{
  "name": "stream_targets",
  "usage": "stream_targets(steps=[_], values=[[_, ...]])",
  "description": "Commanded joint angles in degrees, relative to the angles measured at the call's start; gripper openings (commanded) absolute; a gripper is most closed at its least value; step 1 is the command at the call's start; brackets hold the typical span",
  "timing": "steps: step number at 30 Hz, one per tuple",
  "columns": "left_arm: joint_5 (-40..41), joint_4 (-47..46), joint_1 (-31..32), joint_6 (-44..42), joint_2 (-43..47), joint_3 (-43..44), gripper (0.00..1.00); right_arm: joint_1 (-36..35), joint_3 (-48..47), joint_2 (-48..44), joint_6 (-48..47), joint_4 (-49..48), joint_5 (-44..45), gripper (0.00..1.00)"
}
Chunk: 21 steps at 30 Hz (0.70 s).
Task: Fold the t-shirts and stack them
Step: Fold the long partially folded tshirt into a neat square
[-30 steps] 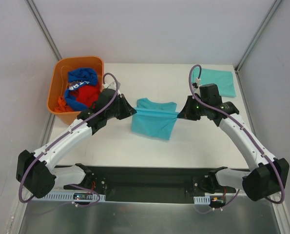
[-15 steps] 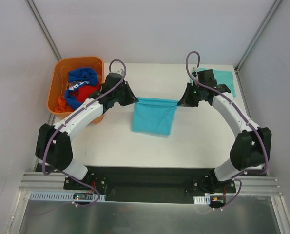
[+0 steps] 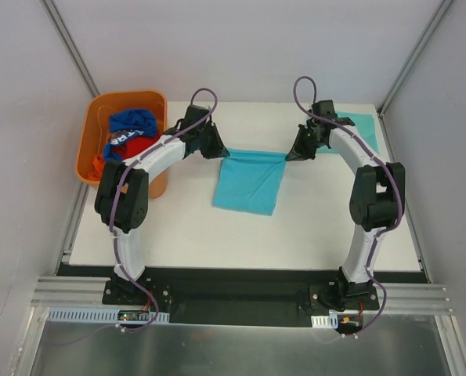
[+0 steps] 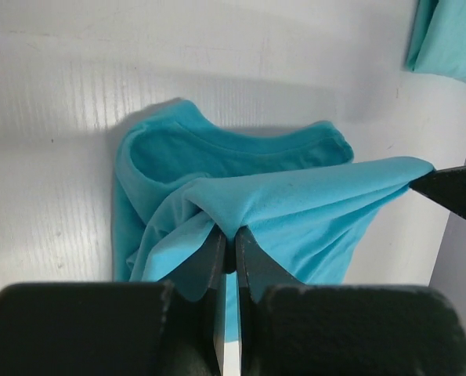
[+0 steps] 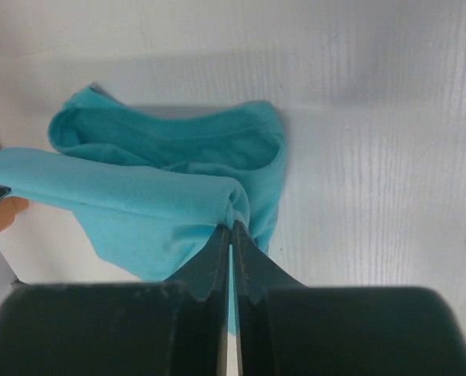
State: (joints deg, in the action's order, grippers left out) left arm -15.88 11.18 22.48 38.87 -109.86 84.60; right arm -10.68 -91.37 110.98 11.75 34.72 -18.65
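T-shirt (image 3: 247, 184) mid-table, far edge lifted, stretched between left gripper (image 3: 220, 153) and right gripper (image 3: 288, 157), both clenched on fabric. Fold unfinished. Second t-shirt (image 3: 367, 124) folded, far right corner. Stacking left.

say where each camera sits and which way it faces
Top external: above and behind the robot, looking down on the table; left arm and right arm show, held t-shirt stretched between them.
Left wrist: on the left arm, looking down past the left gripper, shut on the shirt's edge; its fingers show.
Right wrist: on the right arm, looking down past the right gripper, likewise shut; its fingers show.
Shared: both wrist views catch the held t-shirt and the other gripper's tip.
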Motion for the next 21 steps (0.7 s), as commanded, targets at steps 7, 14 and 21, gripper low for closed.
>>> stream_targets(steps=[7, 14, 21], values=[[-4.76, 0.16, -2.09, -2.13, -7.73, 7.68, 0.22, 1.18, -9.87, 8.11, -1.82, 4.74, 4.16, 0.48], [-7.24, -0.1, -2.0, -3.45, -2.82, 7.69, 0.99, -0.31, -7.08, 0.83, -3.66, 4.23, 0.55, 0.97], [-8.28, -0.28, -1.39, -2.32, 5.27, 1.02, 0.99, -4.96, 6.89, -10.07, -0.24, -7.99, -16.91, 0.97]])
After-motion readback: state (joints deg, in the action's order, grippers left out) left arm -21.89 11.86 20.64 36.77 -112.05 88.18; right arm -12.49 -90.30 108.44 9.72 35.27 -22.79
